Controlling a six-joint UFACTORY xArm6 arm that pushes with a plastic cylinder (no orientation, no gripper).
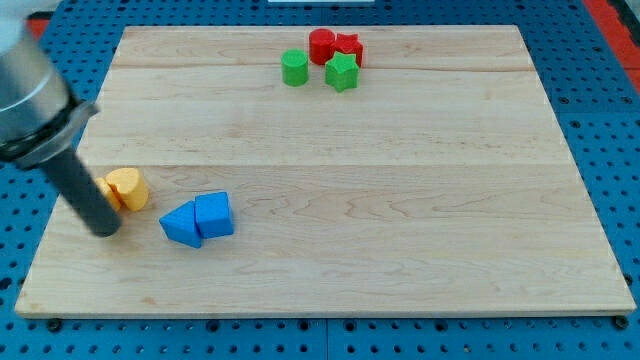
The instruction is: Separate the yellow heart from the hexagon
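Observation:
Two yellow blocks sit touching each other at the view's left. The larger one showing (130, 188) has a rounded outline. The other (107, 189) is mostly hidden behind my rod. The larger one is the heart and the other the hexagon. My tip (104, 230) rests on the board just below and left of the yellow pair, close to the hidden block. The rod slants up to the view's top left.
Two blue blocks (181, 225) (214, 214) touch each other right of my tip. At the view's top centre, a green cylinder (294, 68), a green block (341, 72) and two red blocks (322, 44) (349, 48) cluster together. The board's left edge (60, 215) is close to my tip.

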